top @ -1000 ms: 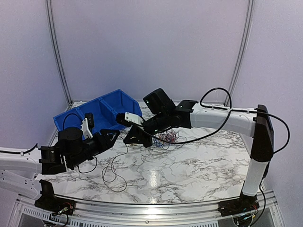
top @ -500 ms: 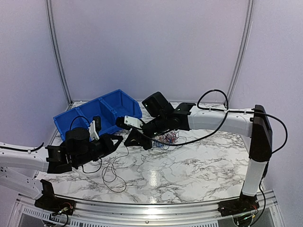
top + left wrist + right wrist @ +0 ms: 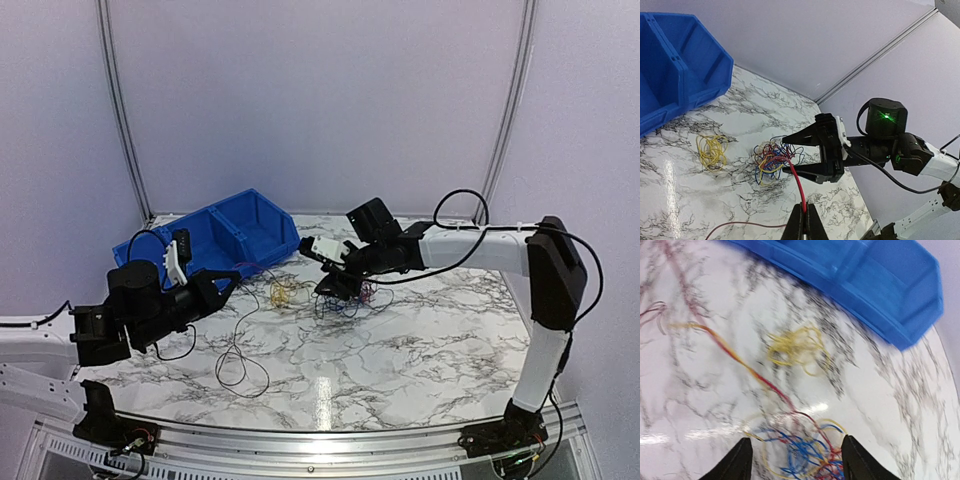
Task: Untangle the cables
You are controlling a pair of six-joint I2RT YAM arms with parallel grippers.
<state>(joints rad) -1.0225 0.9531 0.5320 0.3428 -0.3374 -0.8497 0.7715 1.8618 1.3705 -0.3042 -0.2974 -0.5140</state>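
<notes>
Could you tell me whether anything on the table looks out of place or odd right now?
Nothing looks damaged. One red wire runs stretched from the mixed bundle to the shut left gripper; a yellow clump lies apart, outside the blue bin.

Overhead view of a marble table (image 3: 450, 350) with a blue divided bin (image 3: 215, 240) at its back left. The left gripper (image 3: 232, 282) hangs just in front of the bin's front wall. A small yellow clump (image 3: 281, 292) of wire lies just off the bin's front right corner. Farther right of the bin, the right gripper (image 3: 333, 288) sits low over a red and blue bundle (image 3: 358, 300). A single thin wire (image 3: 240, 360) loops on the table well in front of the bin.
</notes>
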